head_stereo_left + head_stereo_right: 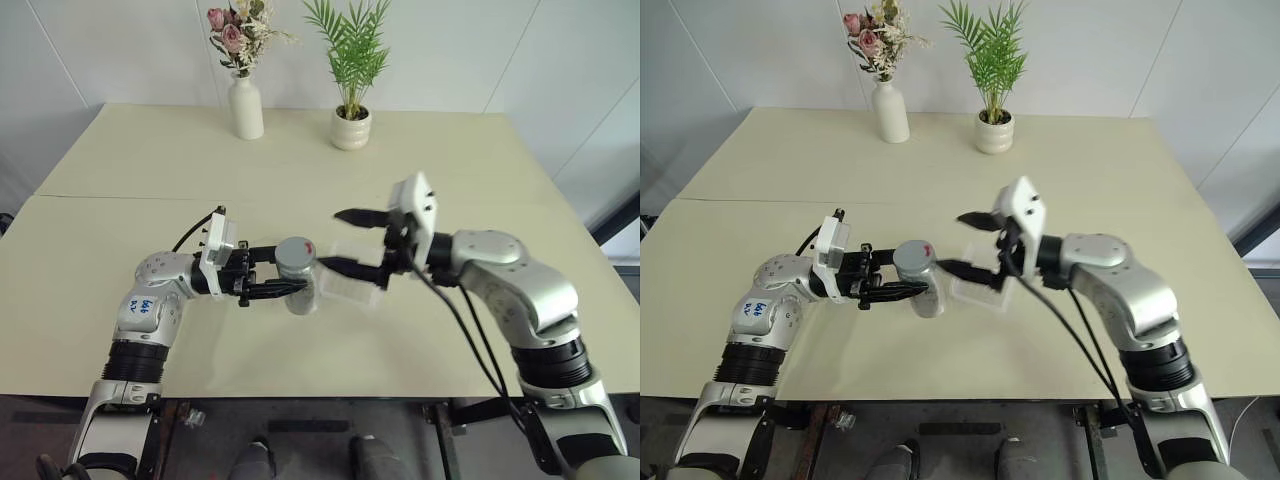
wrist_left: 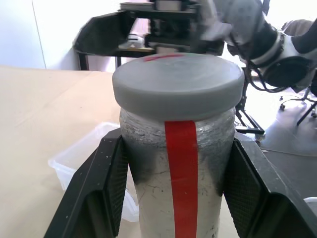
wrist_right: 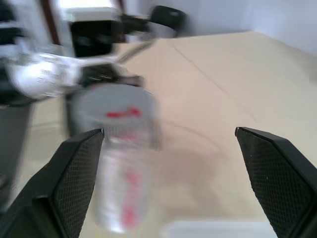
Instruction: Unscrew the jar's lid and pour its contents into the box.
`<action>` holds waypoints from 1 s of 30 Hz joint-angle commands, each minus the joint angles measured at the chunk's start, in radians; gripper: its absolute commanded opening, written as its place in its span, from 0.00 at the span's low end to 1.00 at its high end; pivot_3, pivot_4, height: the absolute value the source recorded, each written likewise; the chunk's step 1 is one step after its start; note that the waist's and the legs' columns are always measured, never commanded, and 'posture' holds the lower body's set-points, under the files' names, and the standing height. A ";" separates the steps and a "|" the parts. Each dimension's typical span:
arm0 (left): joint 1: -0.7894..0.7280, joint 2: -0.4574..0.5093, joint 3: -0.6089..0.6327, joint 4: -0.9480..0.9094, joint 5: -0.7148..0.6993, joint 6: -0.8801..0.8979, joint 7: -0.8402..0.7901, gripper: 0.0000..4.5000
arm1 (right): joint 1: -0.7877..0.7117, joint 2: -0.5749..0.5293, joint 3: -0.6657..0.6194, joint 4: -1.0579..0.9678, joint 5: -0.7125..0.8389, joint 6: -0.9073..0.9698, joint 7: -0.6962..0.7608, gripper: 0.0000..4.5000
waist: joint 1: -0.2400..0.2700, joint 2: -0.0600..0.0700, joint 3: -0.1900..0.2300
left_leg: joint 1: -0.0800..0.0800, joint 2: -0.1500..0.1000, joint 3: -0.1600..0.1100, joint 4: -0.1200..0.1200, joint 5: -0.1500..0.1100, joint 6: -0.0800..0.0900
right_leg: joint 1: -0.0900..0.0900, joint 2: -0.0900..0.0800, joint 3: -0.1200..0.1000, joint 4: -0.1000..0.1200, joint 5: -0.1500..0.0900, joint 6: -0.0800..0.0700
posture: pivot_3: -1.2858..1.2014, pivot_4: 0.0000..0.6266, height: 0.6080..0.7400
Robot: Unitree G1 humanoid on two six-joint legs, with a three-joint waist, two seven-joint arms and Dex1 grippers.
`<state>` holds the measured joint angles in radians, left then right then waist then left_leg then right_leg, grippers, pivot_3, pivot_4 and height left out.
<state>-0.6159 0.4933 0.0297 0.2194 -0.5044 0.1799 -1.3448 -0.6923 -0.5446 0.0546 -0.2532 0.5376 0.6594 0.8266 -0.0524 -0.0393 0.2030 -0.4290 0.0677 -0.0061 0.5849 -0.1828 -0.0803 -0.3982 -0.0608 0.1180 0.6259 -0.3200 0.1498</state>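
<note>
The left end effector (image 1: 272, 283) is clamped on the jar (image 1: 298, 290) and holds it up above the worktop (image 1: 150, 180). The grey lid (image 1: 294, 254) is on the jar. The right end effector (image 1: 342, 240) is spread wide apart just beside the lid. The clear box (image 1: 350, 280) lies under it.

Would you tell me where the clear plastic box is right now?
In the left eye view the box lies on the table near its middle, just right of the jar held by the left gripper, beneath the open right gripper.
</note>
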 commanded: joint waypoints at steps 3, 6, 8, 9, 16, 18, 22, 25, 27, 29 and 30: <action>-0.001 0.006 0.009 -0.030 -0.013 -0.007 -0.008 0.53 | 0.045 -0.049 -0.059 -0.027 0.011 0.004 0.010 0.99 | -0.003 0.000 0.000 | 0.000 0.000 0.000 0.000 0.000 0.000 | 0.000 0.000 0.000 0.000 0.000 0.000 | 0.52 0.24 1.00; -0.001 0.008 0.010 -0.031 -0.013 -0.005 -0.009 0.53 | 0.065 -0.075 -0.077 -0.029 0.017 0.004 0.019 0.99 | -0.003 0.000 0.000 | 0.000 0.000 0.000 0.000 0.000 0.000 | 0.000 0.000 0.000 0.000 0.000 0.000 | 0.52 0.24 1.00; -0.001 0.010 0.011 -0.030 -0.012 -0.005 -0.009 0.53 | 0.073 -0.087 -0.089 -0.036 0.031 0.001 0.033 0.99 | -0.002 0.000 0.000 | 0.000 0.000 0.000 0.000 0.000 0.000 | 0.000 0.000 0.000 0.000 0.000 0.000 | 0.52 0.24 1.00; -0.002 0.011 0.011 -0.029 -0.012 -0.004 -0.009 0.53 | 0.073 -0.087 -0.095 -0.044 0.044 0.000 0.041 0.99 | -0.002 0.000 0.000 | 0.000 0.000 0.000 0.000 0.000 0.000 | 0.000 0.000 0.000 0.000 0.000 0.000 | 0.52 0.24 1.00; -0.007 0.011 0.008 -0.026 -0.008 -0.005 -0.008 0.53 | 0.016 -0.014 -0.046 -0.118 0.107 0.031 0.017 0.99 | -0.005 0.000 0.000 | 0.000 0.000 0.000 0.000 0.000 0.000 | 0.000 0.000 0.000 0.000 0.000 0.000 | 0.52 0.24 1.00; -0.007 0.009 0.006 -0.027 -0.007 -0.005 -0.007 0.53 | 0.000 0.030 -0.005 -0.146 0.111 0.050 -0.005 0.99 | -0.005 0.000 0.000 | 0.000 0.000 0.000 0.000 0.000 0.000 | 0.000 0.000 0.000 0.001 0.000 0.000 | 0.52 0.24 1.00; -0.010 0.009 0.005 -0.022 -0.004 -0.007 -0.007 0.53 | -0.025 0.078 0.041 -0.153 0.092 0.068 -0.039 0.99 | -0.001 0.000 0.000 | 0.000 0.000 0.000 0.000 0.000 0.000 | 0.000 0.000 0.000 0.000 0.000 0.000 | 0.52 0.24 1.00; -0.014 0.009 0.002 -0.019 0.000 -0.008 -0.006 0.53 | -0.045 0.100 0.086 -0.141 0.056 0.057 -0.047 0.99 | -0.001 0.000 0.000 | -0.001 0.000 0.000 0.001 0.000 0.000 | 0.000 0.000 0.000 0.000 0.000 0.000 | 0.52 0.24 1.00; -0.016 0.009 0.001 -0.017 0.000 -0.008 -0.006 0.53 | -0.055 0.110 0.099 -0.126 0.037 0.049 -0.052 0.99 | -0.001 0.000 0.000 | -0.001 0.000 0.000 0.001 0.000 0.000 | 0.000 0.000 0.000 0.001 0.000 0.000 | 0.52 0.24 1.00; -0.018 0.009 0.000 -0.017 0.000 -0.007 -0.007 0.53 | -0.069 0.120 0.124 -0.104 0.005 0.033 -0.055 0.99 | -0.001 0.000 0.000 | -0.001 0.000 0.000 0.001 0.000 0.000 | 0.000 0.000 0.000 0.001 0.000 0.000 | 0.52 0.24 1.00; -0.018 0.008 -0.001 -0.018 0.000 -0.007 -0.007 0.53 | -0.076 0.128 0.136 -0.090 -0.013 0.023 -0.059 0.99 | -0.001 0.000 0.000 | -0.001 0.000 0.000 0.001 0.000 0.000 | 0.000 0.000 0.000 0.001 0.000 0.000 | 0.52 0.24 1.00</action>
<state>-0.6176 0.4940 0.0229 0.2173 -0.5024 0.1801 -1.3489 -0.7442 -0.4279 0.1801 -0.3450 0.5498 0.7155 0.7760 -0.0531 -0.0393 0.2030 -0.4297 0.0679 -0.0064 0.5862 -0.1829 -0.0801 -0.3982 -0.0608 0.1177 0.6265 -0.3201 0.1497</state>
